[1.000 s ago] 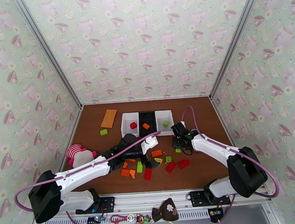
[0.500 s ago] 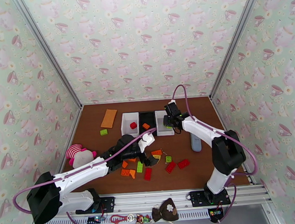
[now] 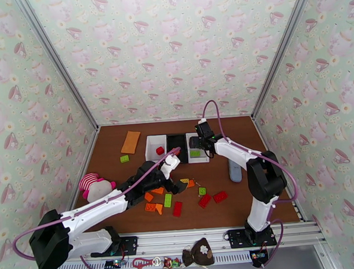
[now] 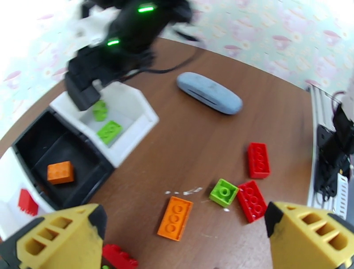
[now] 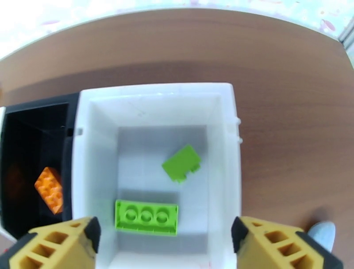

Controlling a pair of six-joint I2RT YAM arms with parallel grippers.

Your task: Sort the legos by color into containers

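The right tool (image 5: pixel 167 241) is held spread wide above the right white bin (image 5: pixel 150 90), and nothing is gripped or touched by its fingers (image 5: pixel 66 241). Two green bricks are seen in that bin: a flat three-stud one (image 5: pixel 147 216) lies on the floor at the near wall, and a second (image 5: pixel 181 163) is seen tilted near the middle; whether it rests on the floor cannot be told. The black bin (image 5: pixel 35 115) is set against the white one's left wall, and one orange brick (image 5: pixel 49 189) lies in it. A left white bin (image 3: pixel 151 143) is placed on the black bin's other side, and a red brick (image 3: pixel 159 150) is held in it. The left tool (image 4: pixel 181 247) is likewise spread wide, low over the loose bricks at the middle of the worktop (image 3: pixel 255 141), and nothing is clasped by it. Beyond its fingers (image 4: pixel 57 241) a flat orange piece (image 4: pixel 175 218) is seen, then a small green piece (image 4: pixel 224 192) touching a red piece (image 4: pixel 251 200), with another red one (image 4: pixel 258 160) just beyond. A grey case (image 4: pixel 209 93) lies farther off, to the right of the bins. A plush (image 3: pixel 96 185), an orange card (image 3: pixel 130 142) and a lone green brick (image 3: pixel 124 158) are found at the worktop's left side.
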